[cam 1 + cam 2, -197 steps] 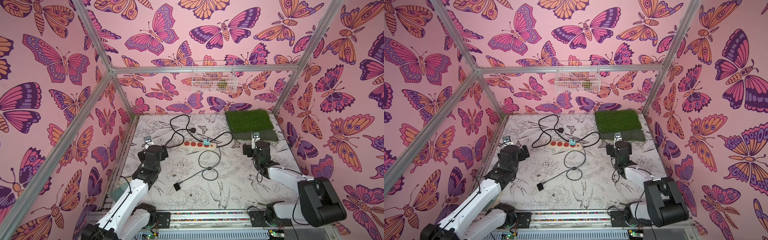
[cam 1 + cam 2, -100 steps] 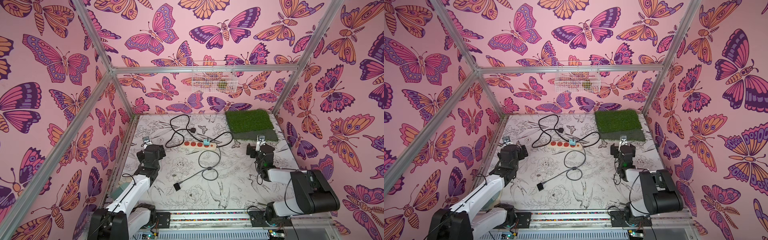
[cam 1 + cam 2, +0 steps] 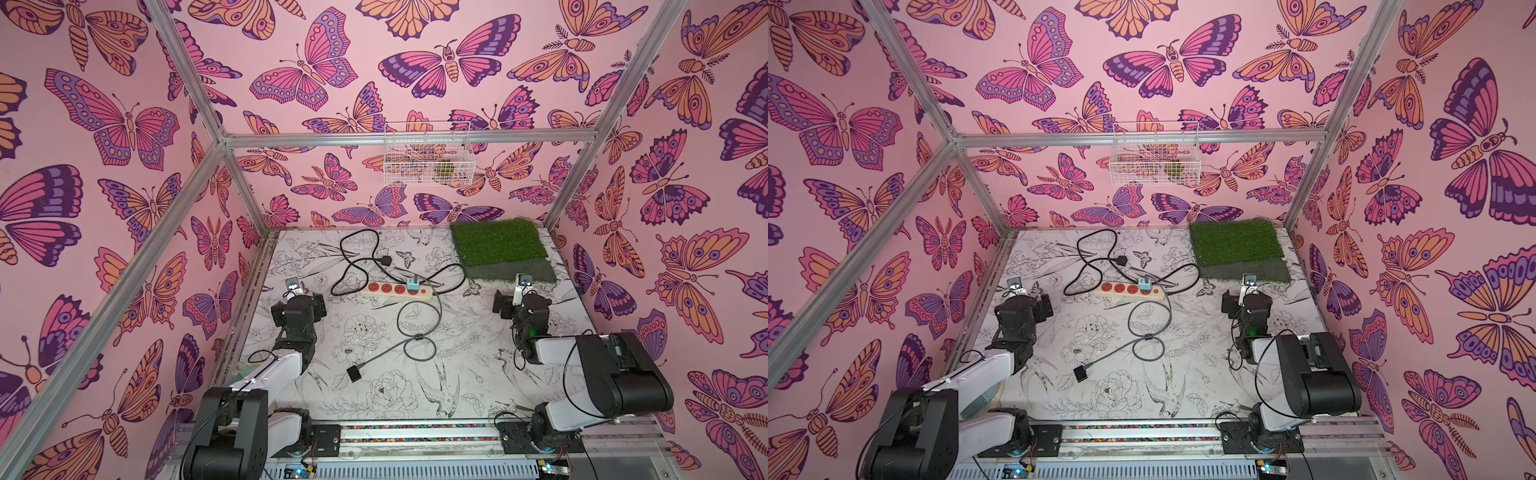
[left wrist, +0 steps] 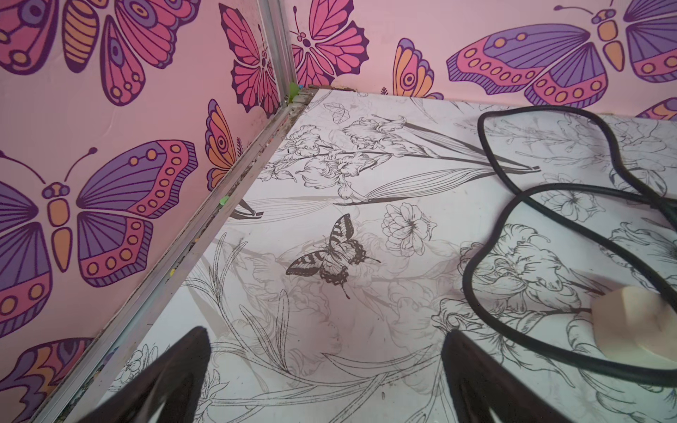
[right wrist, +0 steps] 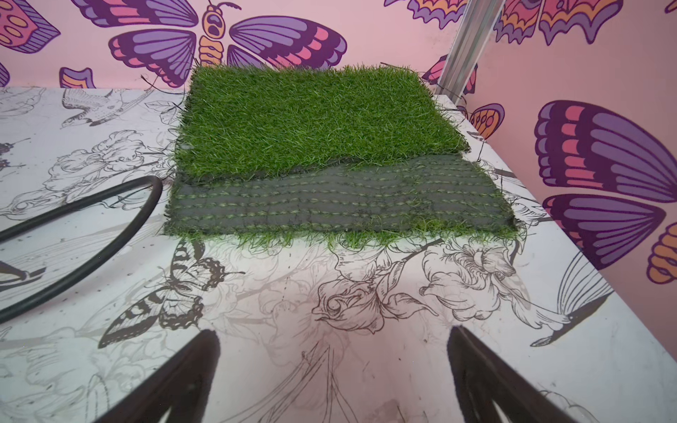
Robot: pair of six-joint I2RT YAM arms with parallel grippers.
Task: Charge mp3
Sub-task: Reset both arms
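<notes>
Only in both top views is the mp3 (image 3: pixel 354 374) shown: 1 tiny black square lying flat on the table (image 3: pixel 457 399), toward the near edge between the 2 arms and nearer the left one. It is met by the end of 1 thin grey cable (image 3: pixel 415 337); whether the connector is seated cannot be told. The cable is looped back to 1 teal adapter (image 3: pixel 413 284), which stands in 1 pale power strip (image 3: pixel 397 289) where 3 red sockets are left bare. Also shown only there are 1 black mains plug (image 3: pixel 386 260) and 1 wire basket (image 3: pixel 426 160) hung on the back wall.

By the left wrist view, the left gripper (image 4: pixel 326 331) is shown with its 2 fingers spread apart over bare table, nothing between them; 1 rounded end of the strip and loops of 1 thick black cord (image 4: pixel 487 256) lie beside it.

By the right wrist view, the right gripper (image 5: pixel 333 331) is likewise shown parted and empty, facing 1 grass mat (image 5: pixel 311 121) whose near edge is folded over, dark backing up.

Both grippers are well apart from the mp3.
</notes>
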